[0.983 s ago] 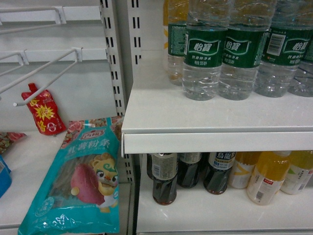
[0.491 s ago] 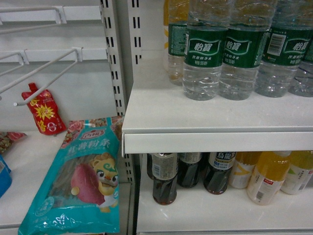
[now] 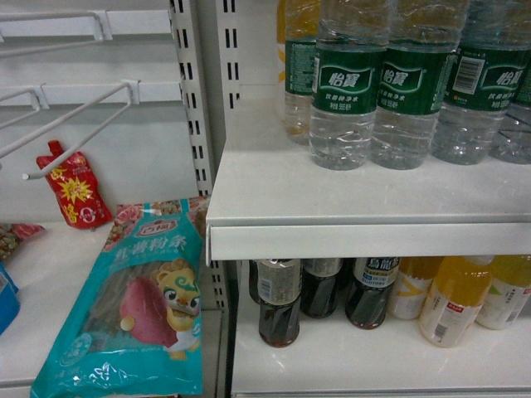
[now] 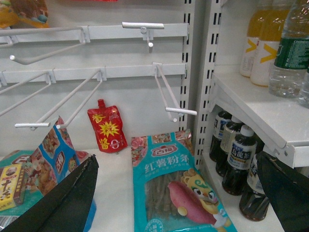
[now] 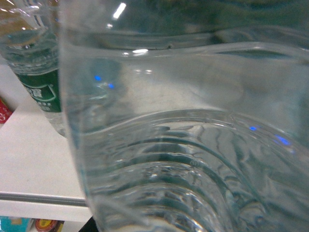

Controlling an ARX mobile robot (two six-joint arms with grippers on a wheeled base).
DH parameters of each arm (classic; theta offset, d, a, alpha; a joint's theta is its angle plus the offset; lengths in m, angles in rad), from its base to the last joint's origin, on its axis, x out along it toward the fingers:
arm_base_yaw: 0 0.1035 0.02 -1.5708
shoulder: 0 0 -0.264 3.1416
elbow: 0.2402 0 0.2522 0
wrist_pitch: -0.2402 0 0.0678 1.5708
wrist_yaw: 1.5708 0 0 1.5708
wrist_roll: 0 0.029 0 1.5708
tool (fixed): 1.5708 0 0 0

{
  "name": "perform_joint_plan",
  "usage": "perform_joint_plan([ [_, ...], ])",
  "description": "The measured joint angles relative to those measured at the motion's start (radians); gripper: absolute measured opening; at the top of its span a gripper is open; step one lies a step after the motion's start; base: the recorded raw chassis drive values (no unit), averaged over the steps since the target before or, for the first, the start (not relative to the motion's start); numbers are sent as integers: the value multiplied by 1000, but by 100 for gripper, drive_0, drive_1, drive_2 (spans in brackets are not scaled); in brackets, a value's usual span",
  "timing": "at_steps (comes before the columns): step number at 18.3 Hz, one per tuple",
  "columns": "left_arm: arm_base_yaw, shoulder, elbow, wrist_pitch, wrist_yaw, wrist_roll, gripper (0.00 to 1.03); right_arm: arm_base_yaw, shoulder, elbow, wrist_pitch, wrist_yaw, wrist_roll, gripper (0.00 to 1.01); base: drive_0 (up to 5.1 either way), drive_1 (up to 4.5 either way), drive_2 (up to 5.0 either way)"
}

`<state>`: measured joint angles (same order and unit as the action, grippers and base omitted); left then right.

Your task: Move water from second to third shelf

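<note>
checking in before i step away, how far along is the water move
The move is under way: the water bottles stand on the upper shelf. In hand: the right wrist view is filled by one bottle, though no fingers show. Left: lift it and set it on the upper shelf with the other water bottles.

Almost nothing differs across the head views. The teal sweet-potato noodle packet [image 3: 133,307] sits in the same place in the head view now. No jaws appear there for reference.
</note>
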<state>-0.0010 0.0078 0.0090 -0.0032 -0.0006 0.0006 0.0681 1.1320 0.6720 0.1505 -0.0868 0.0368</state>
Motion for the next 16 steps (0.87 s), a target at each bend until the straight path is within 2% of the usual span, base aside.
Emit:
perform_joint_plan([
  [9,0,0,0,0,0,0,98,37,223,151,22,31,34,40,0,0,0],
  [16,0,0,0,0,0,0,98,36,342,272,5,49,43,40,0,0,0],
])
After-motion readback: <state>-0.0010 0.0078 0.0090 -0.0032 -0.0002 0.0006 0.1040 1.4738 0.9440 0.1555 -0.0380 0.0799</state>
